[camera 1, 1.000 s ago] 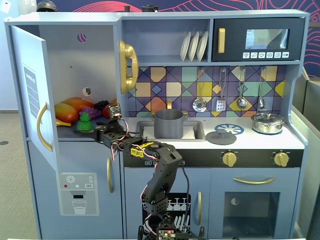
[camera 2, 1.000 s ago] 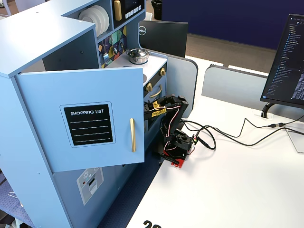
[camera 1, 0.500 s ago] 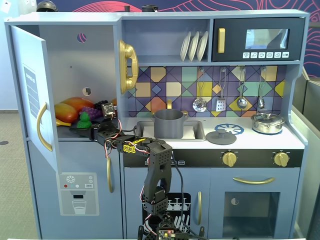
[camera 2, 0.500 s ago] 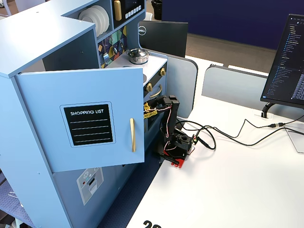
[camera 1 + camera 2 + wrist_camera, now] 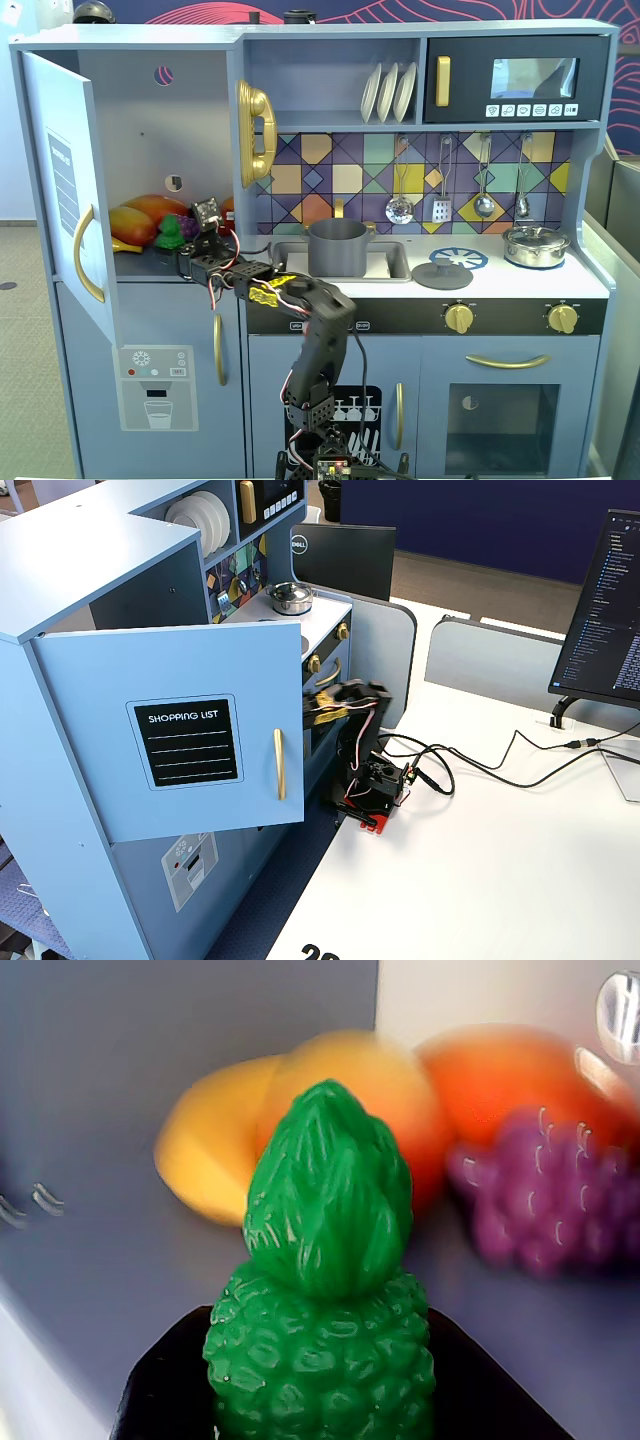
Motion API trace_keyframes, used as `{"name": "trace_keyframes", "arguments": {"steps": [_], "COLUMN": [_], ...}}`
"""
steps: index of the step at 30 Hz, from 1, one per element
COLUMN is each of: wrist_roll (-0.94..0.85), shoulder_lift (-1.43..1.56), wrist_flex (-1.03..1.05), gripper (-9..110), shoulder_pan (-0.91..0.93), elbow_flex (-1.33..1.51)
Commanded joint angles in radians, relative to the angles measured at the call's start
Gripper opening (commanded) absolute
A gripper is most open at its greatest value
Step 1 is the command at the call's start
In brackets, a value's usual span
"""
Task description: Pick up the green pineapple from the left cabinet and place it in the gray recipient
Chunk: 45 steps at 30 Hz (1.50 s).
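Observation:
The green pineapple [image 5: 168, 232] stands on the shelf of the open left cabinet [image 5: 140, 130], in front of the mango. In the wrist view the pineapple [image 5: 325, 1290] fills the middle, and black jaws press against both sides of its bumpy body. My gripper [image 5: 183, 250] reaches into the cabinet from the right and is shut on the pineapple [image 5: 318, 1315] at shelf level. The gray recipient [image 5: 337, 247] stands in the sink, right of the cabinet. In a fixed view the cabinet door [image 5: 170, 730] hides the gripper and the pineapple.
A yellow-orange mango [image 5: 220, 1150] and purple grapes [image 5: 550, 1200] lie just behind the pineapple. The open door [image 5: 60, 180] stands to the left. A gold phone [image 5: 255, 130] hangs on the cabinet's right wall. A flat gray lid [image 5: 442, 274] and a silver pot [image 5: 536, 245] sit on the counter.

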Motion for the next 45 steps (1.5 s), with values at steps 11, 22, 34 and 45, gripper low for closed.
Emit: {"name": "trace_keyframes", "arguments": {"steps": [11,22,34,45], "wrist_roll": [-0.1,0.029,0.112,0.006], "shoulder_lift": [0.913,0.839,0.422,0.118], "wrist_flex": [0.199,0.143,0.25,0.382], "gripper": [0,0,0,0], "shoulder_pan": [-0.106,0.54,0.862,0.91], "elbow_flex": [0.314,0.144,-0.115,-0.325]}}
